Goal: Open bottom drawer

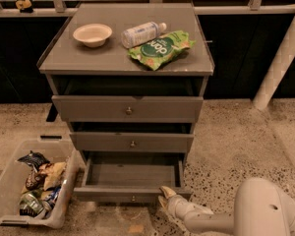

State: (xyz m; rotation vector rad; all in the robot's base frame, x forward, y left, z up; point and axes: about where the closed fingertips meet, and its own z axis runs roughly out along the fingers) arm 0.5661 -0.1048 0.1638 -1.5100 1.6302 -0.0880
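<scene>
Progress: the bottom drawer (132, 175) is already sticking well out of the cabinet, with the empty grey inside in plain sight. I'd call this basically done.
Left to do: maybe a bit more pull, if the rails have any travel left. Can't see that from here.
End effector (167, 196): down low at the right end of the drawer front, right against that corner and off to the side of the knob (133, 198). Honestly can't tell if it's clenched or released.
Left edge: the plastic bin (7, 178) of snack packets sits just beside the drawer's left corner, so it's tight there.
Front: bare floor (226, 146) ahead of the drawer, plenty of room.
Right: the white post (280, 58) is well apart, no issue.
</scene>
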